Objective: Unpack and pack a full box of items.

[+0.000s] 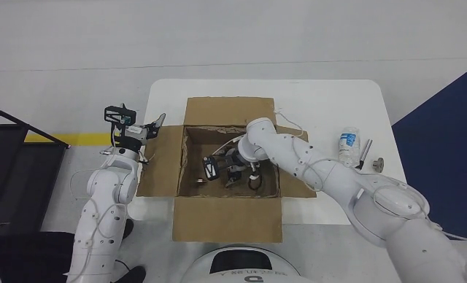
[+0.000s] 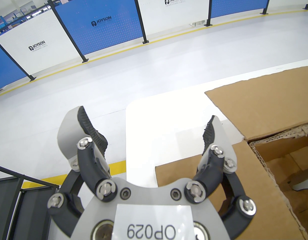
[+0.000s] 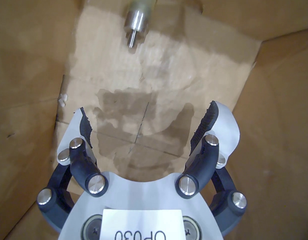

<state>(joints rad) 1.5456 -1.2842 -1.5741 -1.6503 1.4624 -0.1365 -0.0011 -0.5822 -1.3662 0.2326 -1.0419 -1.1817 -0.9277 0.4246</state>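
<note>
Well ahead of right hand (image 3: 147, 108), metal cylinder (image 3: 139, 18), on box floor (image 3: 174, 76).

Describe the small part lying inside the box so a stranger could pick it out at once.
Find the open cardboard box on the white table; the right gripper hangs inside it, fingers open. Ahead of it, on the box floor, lies a short metal cylinder. Its thin pin at one end and pale cloudy cap at the other set it apart from the blue-labelled bottle on the table.
</note>
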